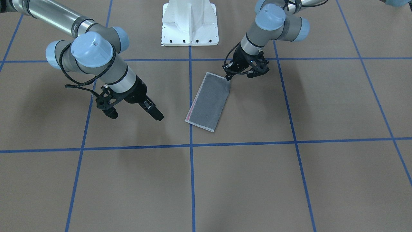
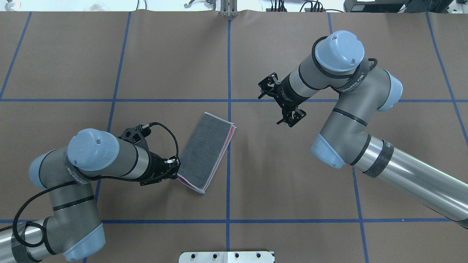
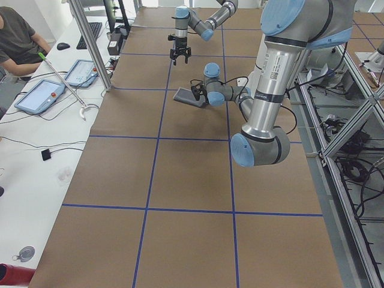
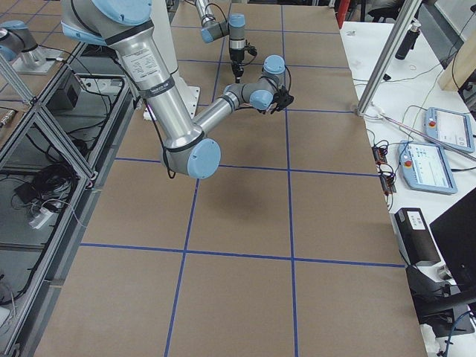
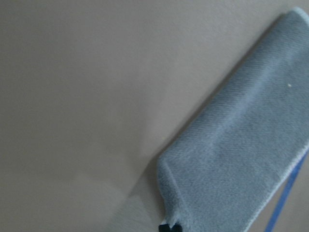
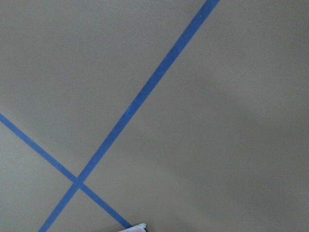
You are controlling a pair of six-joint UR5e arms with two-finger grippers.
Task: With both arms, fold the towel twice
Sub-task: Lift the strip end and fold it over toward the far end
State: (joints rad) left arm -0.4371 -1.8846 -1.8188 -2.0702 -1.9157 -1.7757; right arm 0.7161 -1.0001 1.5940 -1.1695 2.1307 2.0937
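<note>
The left pincer [image 5: 170, 227] looks closed on the nearest corner of the towel [image 2: 204, 153], tips together over puckered cloth. The towel stretches away from it, flat on the worktop [image 2: 278, 175], folded once, grey face up. Light, limp terry will likely sag, so pinch both layers at corners. Well beyond, the right pincer [image 1: 156, 113] hovers; it is open.

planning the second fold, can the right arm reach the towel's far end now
Probably yes. Only bare table lies between the right gripper and the towel, and the left gripper is at the near end, so the far end looks free.
</note>
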